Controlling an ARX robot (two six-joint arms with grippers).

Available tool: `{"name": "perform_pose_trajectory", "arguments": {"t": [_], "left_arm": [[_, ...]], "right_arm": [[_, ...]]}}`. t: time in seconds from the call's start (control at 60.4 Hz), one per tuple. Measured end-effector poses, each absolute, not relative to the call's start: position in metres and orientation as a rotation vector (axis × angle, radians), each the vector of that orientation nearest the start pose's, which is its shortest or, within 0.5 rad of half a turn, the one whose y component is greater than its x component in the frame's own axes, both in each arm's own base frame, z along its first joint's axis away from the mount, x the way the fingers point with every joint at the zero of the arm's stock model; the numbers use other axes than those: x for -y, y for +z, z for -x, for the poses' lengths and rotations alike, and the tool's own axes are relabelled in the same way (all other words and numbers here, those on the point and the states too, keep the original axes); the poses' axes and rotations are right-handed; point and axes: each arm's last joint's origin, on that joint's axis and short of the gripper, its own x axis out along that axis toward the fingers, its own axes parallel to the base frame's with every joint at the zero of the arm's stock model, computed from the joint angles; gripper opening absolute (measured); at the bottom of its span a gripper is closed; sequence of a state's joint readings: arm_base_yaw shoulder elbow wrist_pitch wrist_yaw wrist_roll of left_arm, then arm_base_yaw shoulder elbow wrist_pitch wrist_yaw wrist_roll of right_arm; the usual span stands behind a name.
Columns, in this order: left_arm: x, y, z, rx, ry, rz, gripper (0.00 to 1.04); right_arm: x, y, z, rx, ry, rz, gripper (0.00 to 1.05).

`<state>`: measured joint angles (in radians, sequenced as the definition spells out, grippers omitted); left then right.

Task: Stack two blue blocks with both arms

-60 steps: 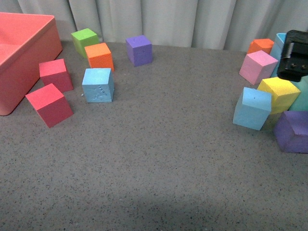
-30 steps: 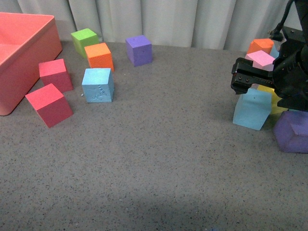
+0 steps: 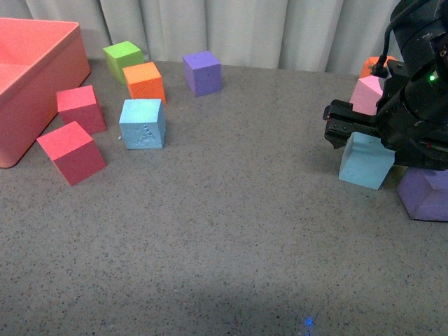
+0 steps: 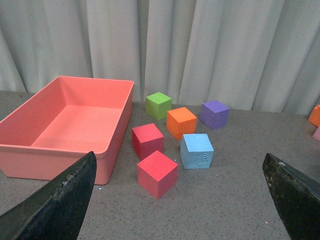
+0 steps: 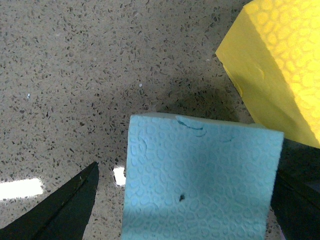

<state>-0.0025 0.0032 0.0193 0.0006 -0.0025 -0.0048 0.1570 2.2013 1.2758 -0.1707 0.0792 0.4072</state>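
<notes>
The dented blue block (image 3: pixel 143 124) sits on the grey table at the left, among other cubes; the left wrist view shows it (image 4: pixel 196 151) well ahead of my left gripper (image 4: pixel 175 205). That gripper is open, holds nothing, and does not show in the front view. The smooth blue block (image 3: pixel 365 162) with a tiny dot stands at the right. My right gripper (image 3: pixel 358 136) hangs open just above it. In the right wrist view this block (image 5: pixel 200 175) lies between the two black fingers (image 5: pixel 65 210), with a gap on each side.
A salmon bin (image 3: pixel 28 77) stands at the far left. Two red cubes (image 3: pixel 70 150), a green (image 3: pixel 123 57), an orange (image 3: pixel 144 81) and a purple cube (image 3: pixel 202 72) surround the dented block. A pink (image 3: pixel 367 94), a yellow (image 5: pixel 280 65) and a purple cube (image 3: pixel 425 192) crowd the smooth one.
My right arm has come in from the right edge, moving left and down over the smooth blue block. It now covers the yellow cube in the front view. No blocks have moved.
</notes>
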Motion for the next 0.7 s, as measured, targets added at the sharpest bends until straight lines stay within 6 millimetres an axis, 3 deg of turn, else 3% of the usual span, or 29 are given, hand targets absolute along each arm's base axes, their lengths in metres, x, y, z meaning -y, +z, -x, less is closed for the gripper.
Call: {"name": "perform_pose_trajectory", "arguments": {"t": [0.133, 0.265, 0.513, 0.696], "left_arm": [[0.000, 0.170, -0.097, 0.017, 0.000, 0.005, 0.98], [0.000, 0.170, -0.097, 0.017, 0.000, 0.005, 0.98], [0.000, 0.170, -0.097, 0.017, 0.000, 0.005, 0.98], [0.000, 0.170, -0.097, 0.017, 0.000, 0.005, 0.98]], "right_arm": [[-0.063, 0.067, -0.415, -1.104, -0.160, -0.230, 0.64], [-0.063, 0.068, -0.417, -1.103, -0.158, -0.233, 0.50], [-0.066, 0.069, -0.418, -1.091, -0.150, -0.234, 0.44], [-0.086, 0.083, -0.417, -1.062, -0.063, -0.241, 0.43]]}}
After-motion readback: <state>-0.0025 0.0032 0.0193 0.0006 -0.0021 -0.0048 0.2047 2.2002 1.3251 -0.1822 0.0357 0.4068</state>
